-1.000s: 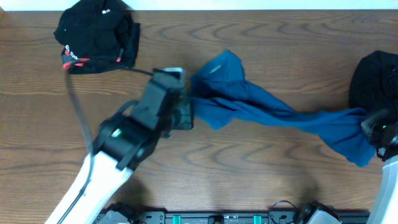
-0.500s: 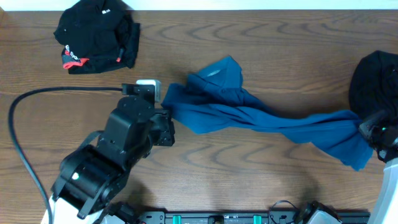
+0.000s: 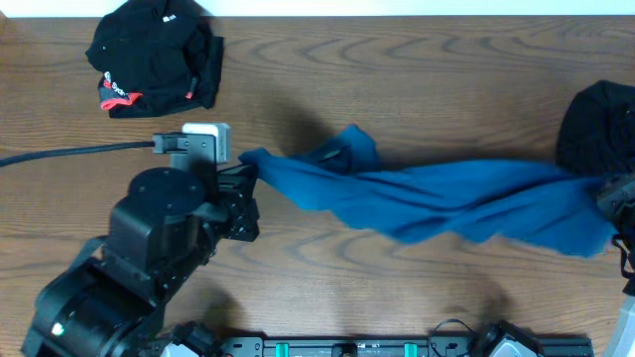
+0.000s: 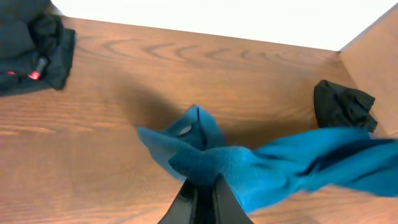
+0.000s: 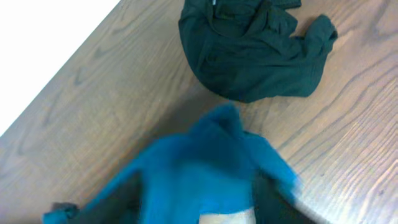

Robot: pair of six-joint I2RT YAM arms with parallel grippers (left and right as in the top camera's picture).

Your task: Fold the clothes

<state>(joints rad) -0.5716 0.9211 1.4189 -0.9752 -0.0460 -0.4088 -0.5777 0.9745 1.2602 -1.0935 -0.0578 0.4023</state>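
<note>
Between left claw [image 4: 202,190] and right claw [image 5: 202,200], an outstretched teal shirt [image 3: 437,198].

Teal shirt [image 3: 437,203] bars the middle; bare wood [image 3: 397,69] runs beyond it between black garment [image 3: 154,55] and dark garment [image 3: 595,124].

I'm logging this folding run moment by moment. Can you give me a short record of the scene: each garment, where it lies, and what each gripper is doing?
teal shirt: unfolded, stretched as a twisted band across the table
left gripper: shut on the shirt's left end
right gripper: at the shirt's right end; wrist view blurred, grip unclear
black garment with red-and-white trim: bunched at the far left corner, apart from both grippers
dark garment: bunched at the right edge, beside the shirt's right end
</note>
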